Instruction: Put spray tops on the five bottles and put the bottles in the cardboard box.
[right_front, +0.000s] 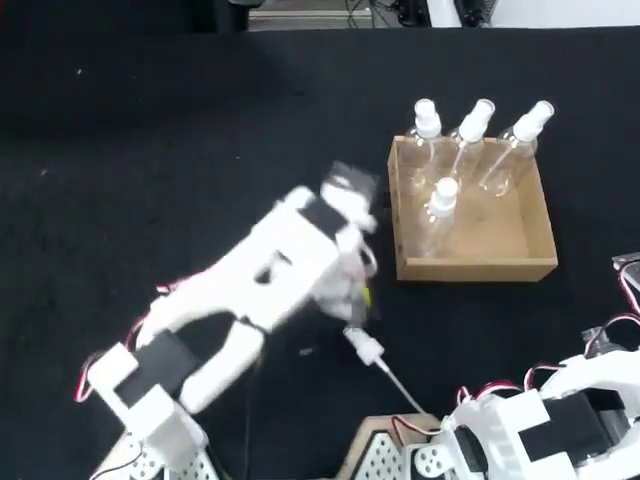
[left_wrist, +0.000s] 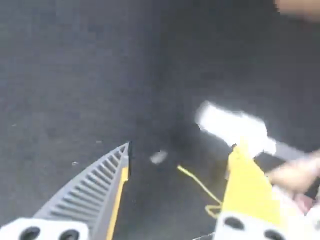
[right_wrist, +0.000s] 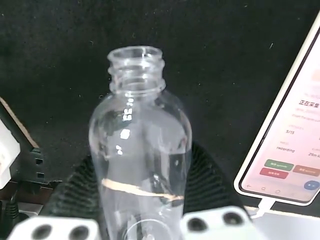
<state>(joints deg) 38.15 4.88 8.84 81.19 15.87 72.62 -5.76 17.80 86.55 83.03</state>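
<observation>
On the black surface (right_front: 150, 150) the cardboard box (right_front: 475, 267) stood at the right side, and four capped bottles (right_front: 437, 215) were inside it: three leaned along the far wall and one stood in front of them, each with a white sprayer on its neck. The fifth spray top (right_front: 364, 347) lay loose on the surface, outside the box and off its near left corner, with its thin dip tube pointing toward the near edge. The left arm stretched across the middle of the surface, and the left pincer (left_wrist: 182, 150) hung just over that spray top with its grey ribbed finger and its yellow finger spread wide apart, gripping nothing. The right arm sat at the near right corner. The right pincer (right_wrist: 142, 175) was clamped round the body of the open bottle (right_wrist: 137, 115), a clear one held upright with its threaded neck bare. A phone (right_wrist: 287, 135) lay beside it with its screen lit.
</observation>
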